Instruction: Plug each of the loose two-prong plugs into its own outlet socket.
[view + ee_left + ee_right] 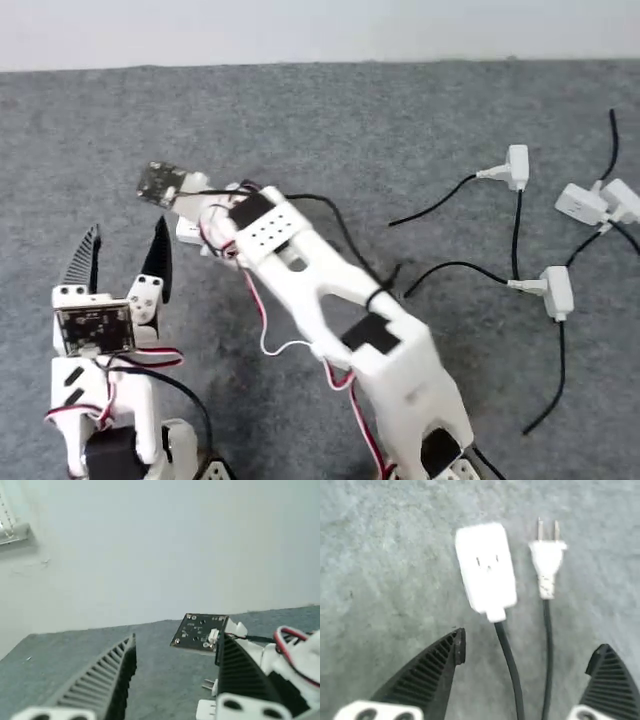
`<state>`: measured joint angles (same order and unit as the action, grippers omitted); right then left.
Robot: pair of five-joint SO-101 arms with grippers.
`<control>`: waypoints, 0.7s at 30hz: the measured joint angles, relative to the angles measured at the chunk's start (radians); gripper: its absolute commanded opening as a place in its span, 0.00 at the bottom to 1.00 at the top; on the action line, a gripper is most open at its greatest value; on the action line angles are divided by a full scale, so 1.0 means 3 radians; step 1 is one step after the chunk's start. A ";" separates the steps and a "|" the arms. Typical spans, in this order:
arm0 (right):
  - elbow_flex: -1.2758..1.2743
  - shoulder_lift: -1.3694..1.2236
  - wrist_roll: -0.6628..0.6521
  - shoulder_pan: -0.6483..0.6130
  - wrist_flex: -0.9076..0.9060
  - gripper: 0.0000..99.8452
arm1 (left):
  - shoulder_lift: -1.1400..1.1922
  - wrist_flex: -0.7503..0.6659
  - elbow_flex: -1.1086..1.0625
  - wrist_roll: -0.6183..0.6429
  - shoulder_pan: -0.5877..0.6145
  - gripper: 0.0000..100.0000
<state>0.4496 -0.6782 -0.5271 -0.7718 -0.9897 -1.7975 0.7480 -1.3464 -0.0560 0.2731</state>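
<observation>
Two-prong plug [547, 560] seen just ahead of wide-spread right gripper [531, 645], prongs pointed away, long axis parallel to outlet socket [487, 567] beside it. Left gripper [128, 230] also spread, judged farther.

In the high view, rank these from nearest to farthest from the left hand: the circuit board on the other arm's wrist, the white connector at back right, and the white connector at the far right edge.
From the left hand:
1. circuit board, just ahead of it, slightly right.
2. back-right white connector, far off to the right.
3. far-right white connector, at the right edge.
</observation>
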 measured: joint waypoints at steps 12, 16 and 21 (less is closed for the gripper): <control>0.0742 -0.0813 -0.0322 0.0000 -0.0061 0.37 | 0.0000 0.0327 0.0066 0.0000 0.0097 0.25; 0.0946 -0.0926 -0.0343 0.0000 -0.0199 0.19 | 0.0000 0.0327 0.0066 0.0000 0.0107 0.25; 0.0997 -0.0936 -0.0353 0.0000 -0.0220 0.03 | 0.0000 0.0327 0.0066 0.0000 0.0107 0.25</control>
<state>0.7488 -0.9590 -0.6329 -0.7718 -1.0556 -1.7975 0.8462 -1.3265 -0.0560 0.3053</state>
